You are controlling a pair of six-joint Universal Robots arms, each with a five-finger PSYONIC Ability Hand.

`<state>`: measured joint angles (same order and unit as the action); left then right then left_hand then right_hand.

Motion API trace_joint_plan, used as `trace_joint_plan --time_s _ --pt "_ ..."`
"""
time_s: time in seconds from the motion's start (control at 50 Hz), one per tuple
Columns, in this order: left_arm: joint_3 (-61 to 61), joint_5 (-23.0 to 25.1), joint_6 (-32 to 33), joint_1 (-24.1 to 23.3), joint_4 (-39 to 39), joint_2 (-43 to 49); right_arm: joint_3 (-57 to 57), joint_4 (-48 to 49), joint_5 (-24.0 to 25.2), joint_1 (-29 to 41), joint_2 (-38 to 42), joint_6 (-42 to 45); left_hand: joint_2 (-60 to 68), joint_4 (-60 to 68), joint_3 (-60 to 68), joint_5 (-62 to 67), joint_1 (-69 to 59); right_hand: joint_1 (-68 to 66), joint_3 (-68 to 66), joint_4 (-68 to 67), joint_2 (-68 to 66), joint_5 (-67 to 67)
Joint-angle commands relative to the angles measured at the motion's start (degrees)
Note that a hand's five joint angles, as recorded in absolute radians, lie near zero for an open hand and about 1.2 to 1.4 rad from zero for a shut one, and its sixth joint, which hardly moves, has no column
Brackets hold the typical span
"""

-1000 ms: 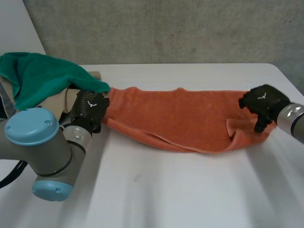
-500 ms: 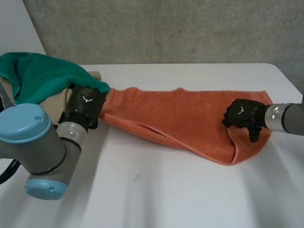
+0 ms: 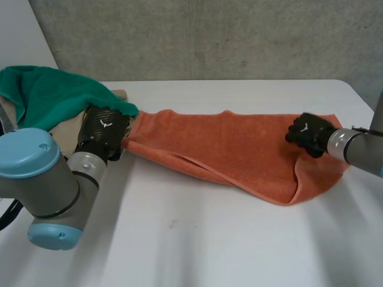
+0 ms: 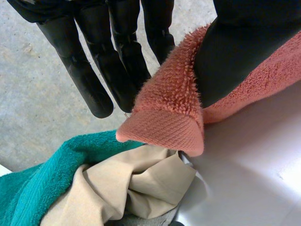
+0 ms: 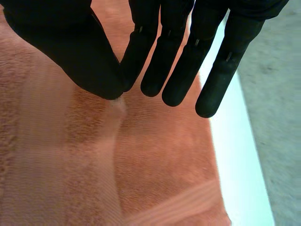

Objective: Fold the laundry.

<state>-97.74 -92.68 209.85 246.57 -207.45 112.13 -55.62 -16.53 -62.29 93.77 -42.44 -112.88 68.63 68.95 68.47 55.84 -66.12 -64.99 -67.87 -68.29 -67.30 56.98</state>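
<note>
At the left end of the white table [image 3: 197,239] a teal towel [image 3: 45,95] lay heaped over a beige cloth [image 4: 136,183], both bunched and unfolded. The left hand [image 3: 103,130] sat just beside that heap, at the left end of the orange towel [image 3: 227,146]. In the left wrist view its fingers [image 4: 117,61] were straight and close together, and the towel's hemmed corner was pinched between them and the thumb, which pressed on the pile from the other side. The held corner stood just above the beige cloth and the teal towel, and whether it touched them could not be determined. From that corner the orange towel stretched across the middle of the table toward the right as a long band, narrow at the left hand and widening toward the right. Its near edge was turned over on itself along a diagonal line that ran to a rounded fold at the right end. The right hand [image 3: 309,133] rested on top of the towel near that right end, toward the far edge. In the right wrist view its fingers [image 5: 176,70] were straight and held side by side, and the thumb met the nearest finger on a small raised pucker of the orange cloth. Bare table showed just beyond the outer fingers there.
</note>
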Motion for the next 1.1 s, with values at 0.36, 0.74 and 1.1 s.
trace_joint_plan --time_s 0.36,0.74,1.1 --pt "-1.3 5.3 3.6 2.9 13.2 -5.5 -15.3 0.1 3.0 -2.5 -15.2 -5.7 11.4 11.1 11.5 14.2 -13.9 30.3 33.1 33.6 32.6 -32.3" --pt "3.2 2.5 2.9 2.0 12.8 -2.3 -5.1 -5.9 1.8 -0.5 -1.1 2.4 11.4 11.1 11.5 14.2 -13.9 30.8 33.6 34.1 33.1 -32.8" --pt "2.3 1.6 2.2 1.5 13.4 -3.5 -7.1 -0.3 2.4 -2.6 -2.5 -2.8 11.4 11.1 11.5 14.2 -13.9 -15.0 -12.1 -11.7 -12.7 13.0"
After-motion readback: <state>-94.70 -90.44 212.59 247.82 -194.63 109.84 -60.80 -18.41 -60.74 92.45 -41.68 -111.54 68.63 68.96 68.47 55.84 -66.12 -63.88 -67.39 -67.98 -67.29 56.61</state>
